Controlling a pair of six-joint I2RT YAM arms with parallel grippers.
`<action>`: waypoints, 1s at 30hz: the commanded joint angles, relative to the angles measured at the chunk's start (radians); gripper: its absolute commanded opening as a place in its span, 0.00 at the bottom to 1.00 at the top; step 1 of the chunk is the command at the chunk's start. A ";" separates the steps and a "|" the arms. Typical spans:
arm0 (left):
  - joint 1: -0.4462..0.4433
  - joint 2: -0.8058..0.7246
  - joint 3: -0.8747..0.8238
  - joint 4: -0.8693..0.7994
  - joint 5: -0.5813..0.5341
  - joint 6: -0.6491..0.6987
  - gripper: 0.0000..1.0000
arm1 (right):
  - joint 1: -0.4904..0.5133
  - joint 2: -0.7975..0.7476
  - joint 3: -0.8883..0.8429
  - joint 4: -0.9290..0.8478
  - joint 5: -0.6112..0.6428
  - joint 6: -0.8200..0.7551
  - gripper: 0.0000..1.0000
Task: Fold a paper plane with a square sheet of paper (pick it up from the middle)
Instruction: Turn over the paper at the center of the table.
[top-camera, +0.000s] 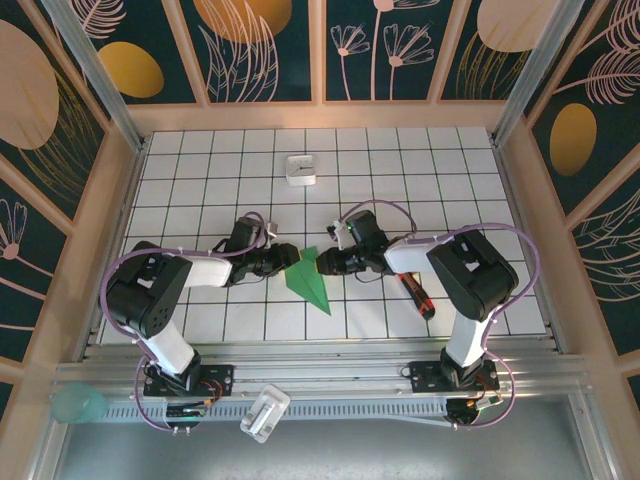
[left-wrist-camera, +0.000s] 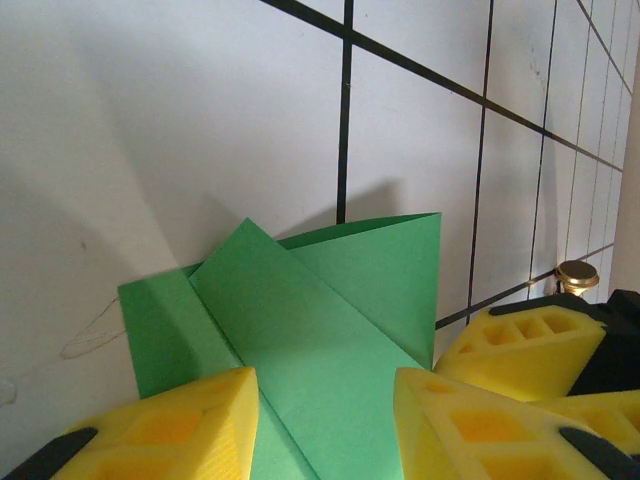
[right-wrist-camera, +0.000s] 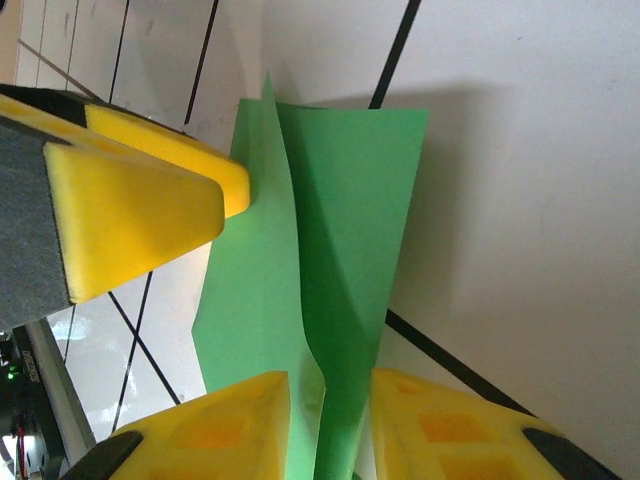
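— Green sheet (top-camera: 308, 281), already creased into a narrow pointed shape, lies on the desk (top-camera: 200, 165) well to the near side of the white box (top-camera: 301, 169). Where are the arms?

— The left gripper (top-camera: 284, 262) is near and left of the white box, at one edge of the sheet. The right gripper (top-camera: 326, 263) is near and right of the box, at the opposite edge.

— And the jaws?

— On the left they stand apart, with a flat panel of the sheet lying between the fingers (left-wrist-camera: 170, 430). It isn't pinched as far as I can see. On the right they are drawn narrow around a raised fold, but whether they truly clamp it I cannot tell.

— What worries you?

— Tearing, I judge, if the two pull against each other on such thin paper. A squeeze off the crease line would set a crooked fold, and the wings would not match. If the right side lets go too soon, the raised fold may spring flat. The red-and-black screwdriver (top-camera: 415, 293), near and further right of the box, could snag a swinging arm
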 joint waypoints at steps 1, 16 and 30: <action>-0.015 0.066 0.000 0.022 -0.009 0.016 0.41 | 0.025 0.021 0.011 0.000 0.031 -0.030 0.27; -0.015 0.042 0.008 0.000 -0.019 0.027 0.41 | 0.040 -0.034 -0.003 -0.039 0.106 0.015 0.02; 0.016 -0.189 0.100 -0.118 -0.110 0.060 0.45 | -0.043 -0.328 0.080 -0.573 0.633 -0.089 0.00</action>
